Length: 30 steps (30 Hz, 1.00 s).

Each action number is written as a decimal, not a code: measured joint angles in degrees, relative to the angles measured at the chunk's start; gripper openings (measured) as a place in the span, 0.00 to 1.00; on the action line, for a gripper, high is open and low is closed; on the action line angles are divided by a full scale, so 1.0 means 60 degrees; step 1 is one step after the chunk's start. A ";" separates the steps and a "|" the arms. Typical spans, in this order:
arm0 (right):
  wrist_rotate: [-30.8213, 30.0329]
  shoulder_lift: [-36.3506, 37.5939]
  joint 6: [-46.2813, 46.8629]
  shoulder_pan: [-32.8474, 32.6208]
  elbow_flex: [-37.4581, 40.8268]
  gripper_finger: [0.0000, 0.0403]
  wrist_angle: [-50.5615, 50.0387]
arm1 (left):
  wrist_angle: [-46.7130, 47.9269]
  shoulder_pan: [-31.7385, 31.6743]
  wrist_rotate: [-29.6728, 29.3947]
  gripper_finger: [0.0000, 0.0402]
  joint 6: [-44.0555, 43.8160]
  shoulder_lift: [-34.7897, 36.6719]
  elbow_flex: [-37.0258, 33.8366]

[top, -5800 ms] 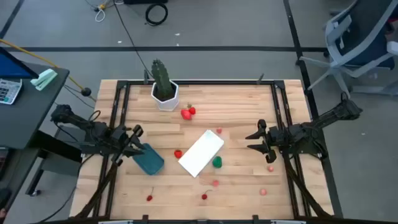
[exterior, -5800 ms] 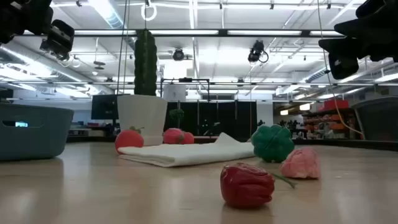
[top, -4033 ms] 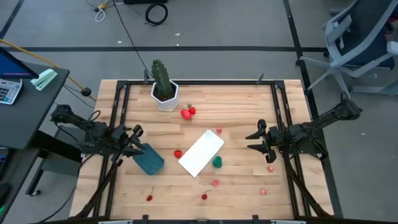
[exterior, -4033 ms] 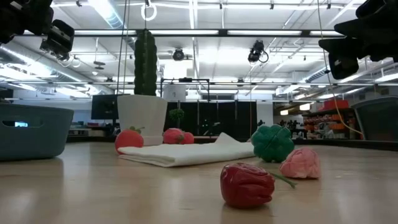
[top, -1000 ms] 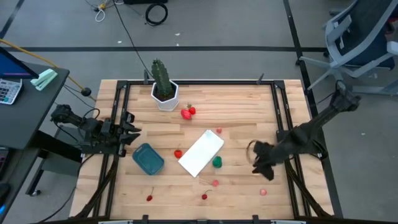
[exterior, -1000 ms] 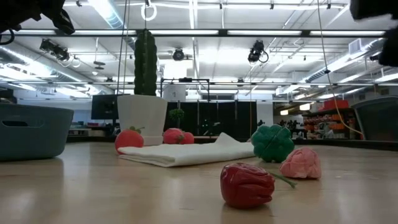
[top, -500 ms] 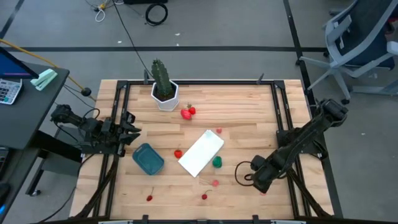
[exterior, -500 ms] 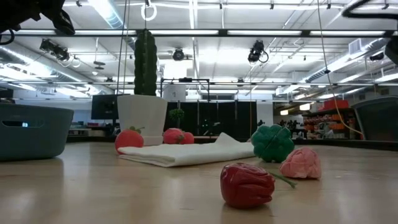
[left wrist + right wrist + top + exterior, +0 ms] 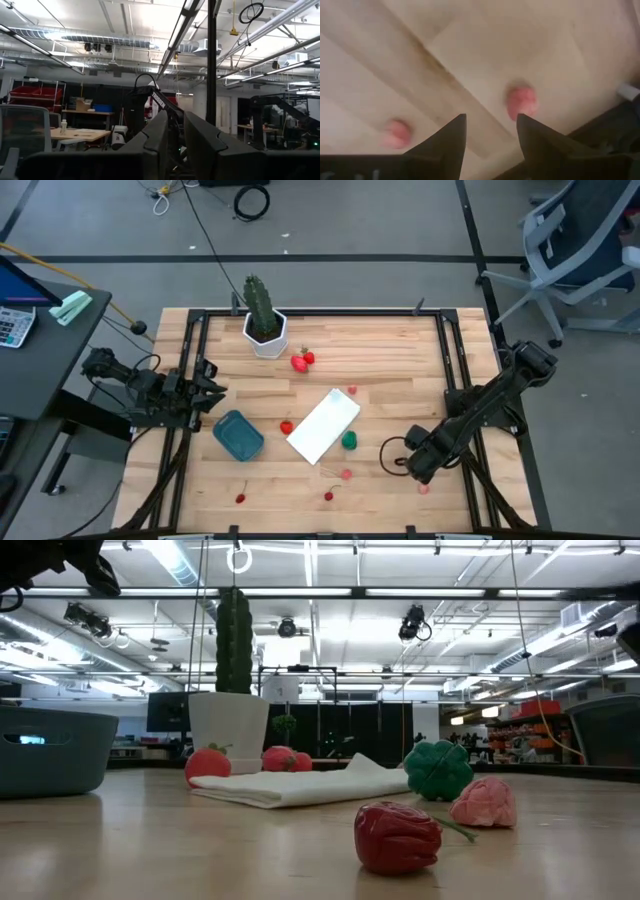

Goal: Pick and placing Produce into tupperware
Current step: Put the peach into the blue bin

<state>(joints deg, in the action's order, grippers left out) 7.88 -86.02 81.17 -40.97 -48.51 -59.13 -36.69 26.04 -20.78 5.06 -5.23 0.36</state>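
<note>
Wooden tabletop (image 9: 380, 360) carries tiny red and pink toy fruits (image 9: 522, 101) beneath the right gripper's (image 9: 490, 131) spread fingers.

High view: overhead, slanting down, takes in the whole table (image 9: 400, 360), both arms and surrounding floor. Low view: at tabletop level, facing level across the wood into the room behind; red piece (image 9: 398, 837) very near, white pot (image 9: 228, 732) farther back. Left wrist view: faces level out into the room, ceiling lights above. Right wrist view: close above the tabletop, facing down. High and low views share the cactus (image 9: 259, 304), pot and white panel (image 9: 323, 425)
</note>
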 joint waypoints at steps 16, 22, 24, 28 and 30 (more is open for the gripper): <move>0.0672 0.0040 0.0248 -0.0007 0.1275 0.45 0.0433 | 0.0004 0.0002 -0.0001 0.16 0.0000 0.0000 0.0000; 0.0278 0.0040 0.0218 -0.0007 0.1275 0.45 0.0480 | 0.0004 0.0001 -0.0002 0.17 0.0000 0.0000 0.0000; 0.0119 0.0040 0.0209 -0.0007 0.1275 0.45 0.0718 | 0.0004 0.0003 0.0000 0.17 0.0000 0.0000 0.0000; 0.0055 0.0029 0.0193 -0.0007 0.1275 0.45 0.1143 | 0.0007 0.0004 0.0000 0.18 0.0000 0.0000 0.0000; 0.0047 0.0016 0.0193 -0.0007 0.1275 0.45 0.1166 | 0.0007 0.0002 0.0000 0.17 0.0000 0.0000 0.0000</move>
<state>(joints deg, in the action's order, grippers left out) 8.16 -85.92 82.32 -41.01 -40.86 -52.14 -36.64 26.05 -20.78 5.06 -5.23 0.36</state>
